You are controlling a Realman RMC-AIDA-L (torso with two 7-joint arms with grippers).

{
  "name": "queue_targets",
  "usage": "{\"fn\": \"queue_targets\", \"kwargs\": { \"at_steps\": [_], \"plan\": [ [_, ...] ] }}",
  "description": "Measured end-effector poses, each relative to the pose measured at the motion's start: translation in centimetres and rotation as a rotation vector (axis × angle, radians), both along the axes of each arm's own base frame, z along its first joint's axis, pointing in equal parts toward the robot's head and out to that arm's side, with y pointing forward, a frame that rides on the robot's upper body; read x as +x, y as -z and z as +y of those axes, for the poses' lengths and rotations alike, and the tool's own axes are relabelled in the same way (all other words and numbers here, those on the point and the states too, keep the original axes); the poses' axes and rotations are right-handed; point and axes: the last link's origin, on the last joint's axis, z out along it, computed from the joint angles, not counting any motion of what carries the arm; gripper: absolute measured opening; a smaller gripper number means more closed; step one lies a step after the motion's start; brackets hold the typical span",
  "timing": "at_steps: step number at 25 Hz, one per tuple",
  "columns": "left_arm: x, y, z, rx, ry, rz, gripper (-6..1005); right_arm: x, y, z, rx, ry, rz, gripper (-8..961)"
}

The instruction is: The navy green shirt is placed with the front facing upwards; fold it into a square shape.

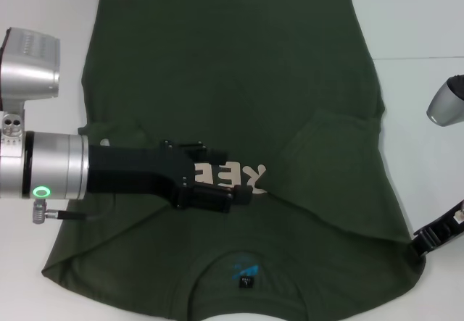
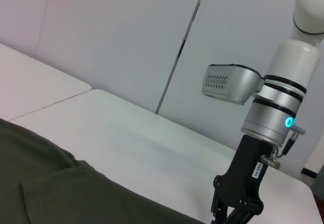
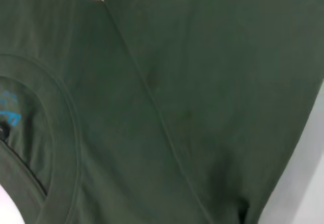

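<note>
The navy green shirt (image 1: 232,67) lies flat on the white table, collar toward me, both sleeves folded inward over the chest. Pale lettering (image 1: 243,170) shows partly beside my left gripper (image 1: 243,194), which reaches in from the left and hovers well over the chest. The neck label (image 1: 245,277) sits inside the collar. My right gripper (image 1: 424,240) is at the shirt's near right shoulder corner. The left wrist view shows the right gripper (image 2: 230,216) beyond the shirt's (image 2: 61,193) edge. In the right wrist view, the shirt (image 3: 202,82) and its collar (image 3: 61,133) fill the frame.
The white table (image 1: 420,31) shows bare strips to the right and left of the shirt, with a seam line (image 1: 424,58) across it. A grey joint of the right arm (image 1: 448,102) hangs at the right edge. The left arm's silver body (image 1: 43,165) covers the left side.
</note>
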Motion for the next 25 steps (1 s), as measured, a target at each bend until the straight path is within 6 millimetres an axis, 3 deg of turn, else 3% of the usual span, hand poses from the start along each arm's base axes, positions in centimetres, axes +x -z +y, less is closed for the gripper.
{"fn": "queue_targets", "kwargs": {
  "at_steps": [6,12,15,21,25],
  "plan": [
    [-0.8,-0.8,0.1,0.027,-0.054,-0.022,945,-0.2,-0.2,0.0,-0.001,-0.003,0.001,213],
    [-3.2,-2.9,0.4,-0.002,-0.321,0.013,944,-0.8,-0.6,-0.1,-0.010,-0.011,0.009,56],
    [-4.9,-5.1,0.6,-0.013,-0.621,0.124,943,-0.8,-0.6,-0.1,-0.008,-0.011,0.012,56],
    [-6.8,-7.5,0.2,0.019,-0.897,0.287,942,-0.7,-0.6,-0.3,-0.019,-0.009,0.015,57],
    [-7.4,-7.9,-0.1,0.003,-0.987,0.333,941,-0.6,-0.7,-0.4,-0.018,-0.005,0.017,57]
  ]
}}
